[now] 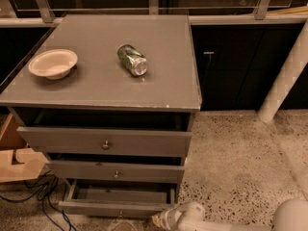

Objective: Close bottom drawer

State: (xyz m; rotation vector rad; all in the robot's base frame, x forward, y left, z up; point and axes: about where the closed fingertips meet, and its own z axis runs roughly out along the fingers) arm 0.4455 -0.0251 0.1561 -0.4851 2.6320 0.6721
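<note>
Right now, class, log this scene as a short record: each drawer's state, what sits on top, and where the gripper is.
Bottom drawer: pulled out furthest
Middle drawer: slightly out
Top drawer: slightly out
Cabinet top: bowl at left, can on its side near middle
Gripper: low, beside bottom drawer's right front corner
</note>
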